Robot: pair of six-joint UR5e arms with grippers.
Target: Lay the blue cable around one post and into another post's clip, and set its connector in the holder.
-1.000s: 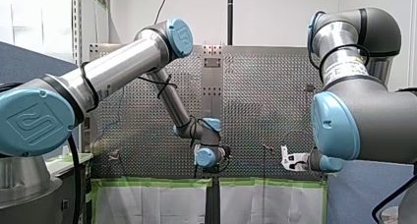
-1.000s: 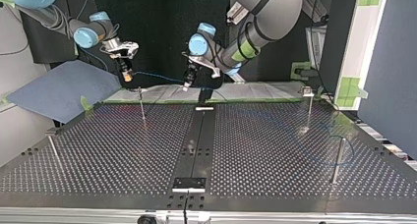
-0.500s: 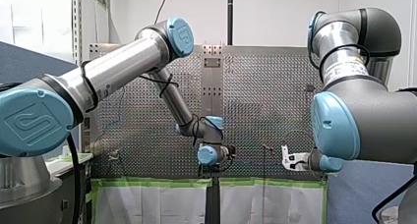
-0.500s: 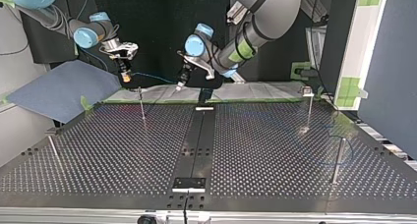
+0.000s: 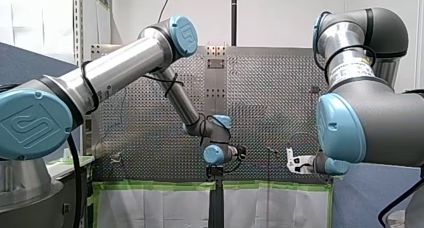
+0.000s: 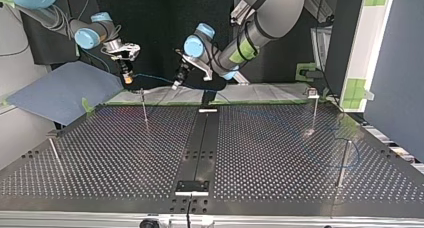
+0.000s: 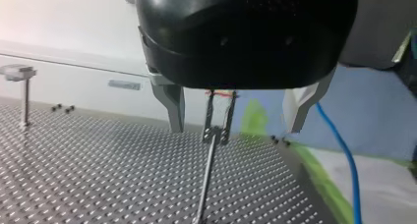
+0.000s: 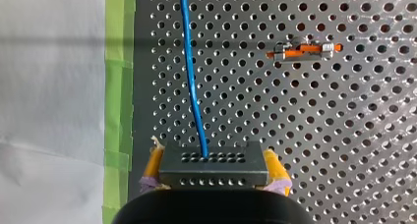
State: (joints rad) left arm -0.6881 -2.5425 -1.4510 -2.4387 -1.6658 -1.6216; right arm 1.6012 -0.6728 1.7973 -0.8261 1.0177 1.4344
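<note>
My right gripper [image 8: 214, 160] is shut on a dark grey connector block [image 8: 214, 171], its yellow pads [image 8: 154, 161] on either side. The blue cable [image 8: 191, 71] runs out of the block over the perforated plate. In the top view this gripper [image 6: 129, 78] hangs above the table's far edge, and the cable [image 6: 152, 78] leads from it toward my left gripper [image 6: 176, 84]. My left gripper [image 7: 237, 128] is open and holds nothing. A thin post with a clip [image 7: 219, 122] stands ahead of it between the fingers, and the cable [image 7: 345, 160] passes outside one finger.
More thin posts stand on the plate: two at the top view's right [image 6: 314, 110] [image 6: 342, 163], one at its left [image 6: 53, 152]. A black strip with a bracket [image 6: 191, 186] runs down the middle. Green tape edges the far side.
My left arm has swung toward the top view's left, coming up to the thin post near my right gripper. My right gripper has stayed put with the connector.
</note>
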